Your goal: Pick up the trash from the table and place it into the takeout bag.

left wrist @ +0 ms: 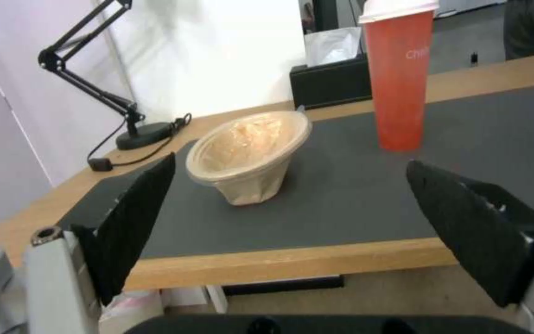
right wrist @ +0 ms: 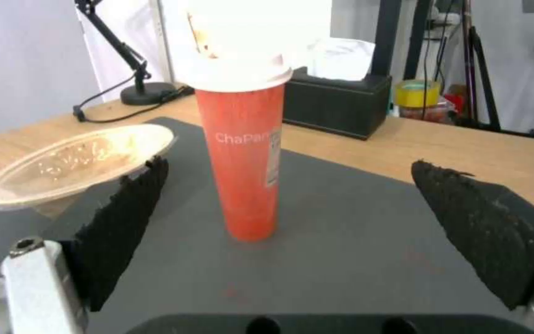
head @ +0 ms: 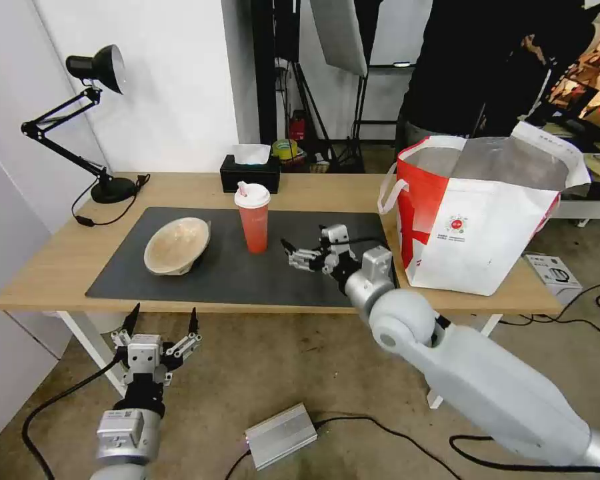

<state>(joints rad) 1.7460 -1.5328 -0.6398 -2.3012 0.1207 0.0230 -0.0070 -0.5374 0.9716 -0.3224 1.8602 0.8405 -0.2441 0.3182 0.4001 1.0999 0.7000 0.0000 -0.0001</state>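
Mat (head: 233, 280), dark grey, on light-wood table (head: 53, 267): red drink cup w/ white lid (head: 253, 220) upright mid-mat, beige paper-pulp bowl (head: 178, 245) tilted to cup's left. Right gripper (head: 292, 255) near cup's right, wide open, empty, path clear. Left gripper (head: 161, 319) below table edge, open, empty. White-red takeout bag (head: 480, 220) right of mat, mouth open. Black tissue box (head: 250, 175) behind cup.

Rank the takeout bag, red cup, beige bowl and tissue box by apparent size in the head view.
1. takeout bag, clearly largest.
2. beige bowl.
3-4. red cup and tissue box look alike; the box sits farther back, so unranked.
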